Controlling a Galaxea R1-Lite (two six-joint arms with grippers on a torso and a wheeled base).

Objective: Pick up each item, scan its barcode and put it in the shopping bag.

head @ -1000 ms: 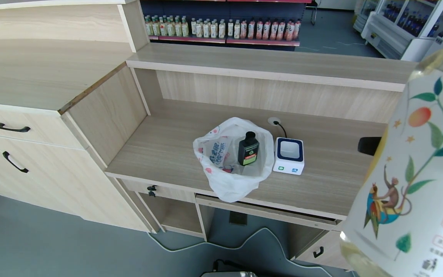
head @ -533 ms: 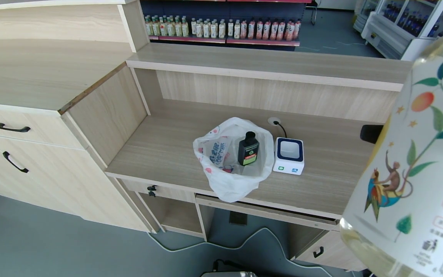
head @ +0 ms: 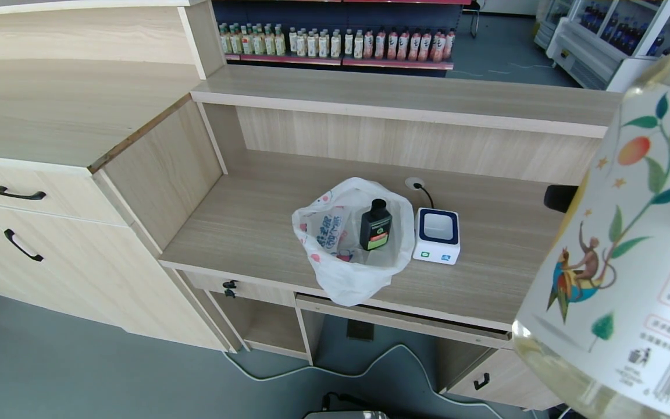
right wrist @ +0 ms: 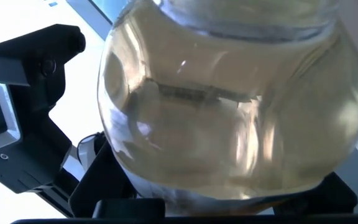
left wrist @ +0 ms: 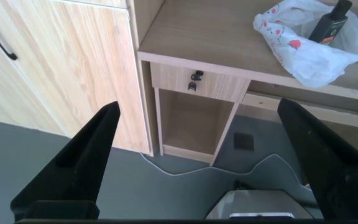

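Note:
Close to the head camera at the right hangs a clear bottle (head: 620,262) of pale yellow liquid. Its white label carries a monkey, a peach and leaves, with a barcode at the lower corner. My right gripper (head: 628,206) is shut on it, dark fingertips (head: 559,198) on either side; the bottle's clear upper part faces the right wrist camera. On the counter, a white shopping bag (head: 341,273) stands open with a black bottle (head: 376,224) inside. A white scanner (head: 437,235) with a dark top is beside the bag. My left gripper (left wrist: 199,106) hangs open, in front of the counter, holding nothing.
A tall cabinet (head: 50,221) with black drawer handles stands left of the counter (head: 253,221). A raised shelf (head: 405,96) runs along its back. Below it are an open cubby (left wrist: 194,127) and a cable (head: 323,369) on the grey floor.
The bottle in my right gripper has shifted a little, and more of its barcode has come into view. The bag, the black bottle and the scanner have not moved.

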